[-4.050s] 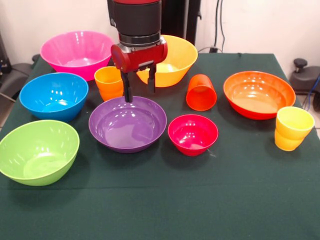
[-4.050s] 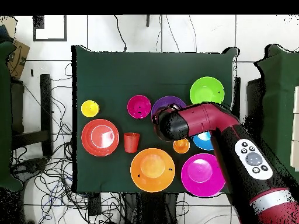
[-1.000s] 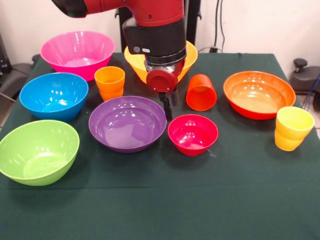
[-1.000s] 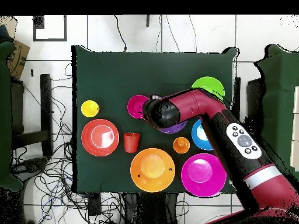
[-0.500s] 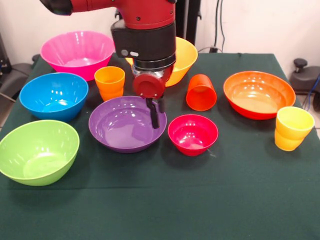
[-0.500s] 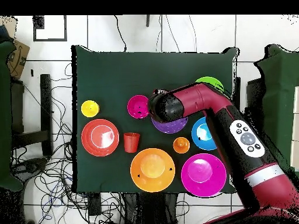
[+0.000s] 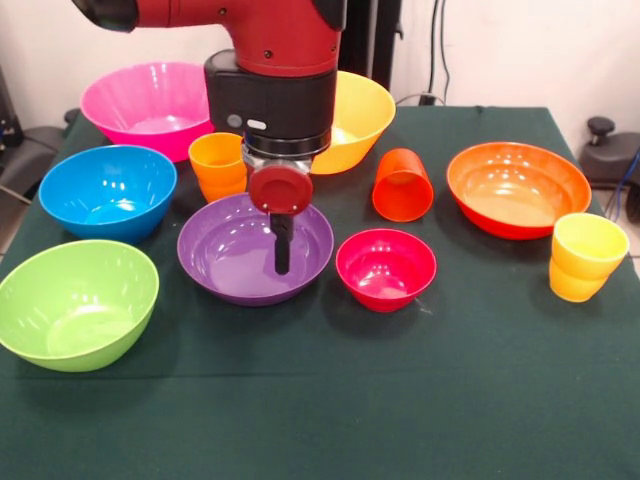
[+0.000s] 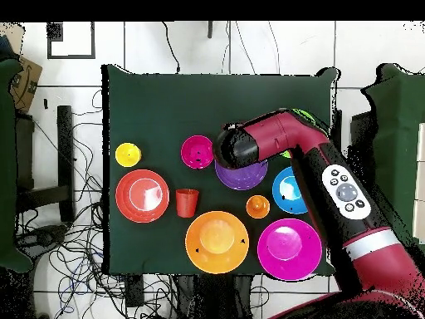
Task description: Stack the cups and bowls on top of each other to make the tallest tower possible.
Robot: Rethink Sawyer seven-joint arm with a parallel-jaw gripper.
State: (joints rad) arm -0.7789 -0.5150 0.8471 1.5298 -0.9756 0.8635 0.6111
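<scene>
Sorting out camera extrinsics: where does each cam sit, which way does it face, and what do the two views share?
Front view: sits across the table from the robot, facing it; the arm comes down from the top, its end effector over the purple bowl.
Overhead view: sits above the table looking straight down, robot base at the bottom; the arm reaches up from the lower right.
Shared: the green cloth table, all bowls and cups, the arm; the views are turned half round against each other.

Purple bowl [image 7: 240, 262], magenta-red bowl [image 7: 386, 268], ribbed yellow cup [image 7: 586, 257], dark green tablecloth [image 7: 420, 400].
</scene>
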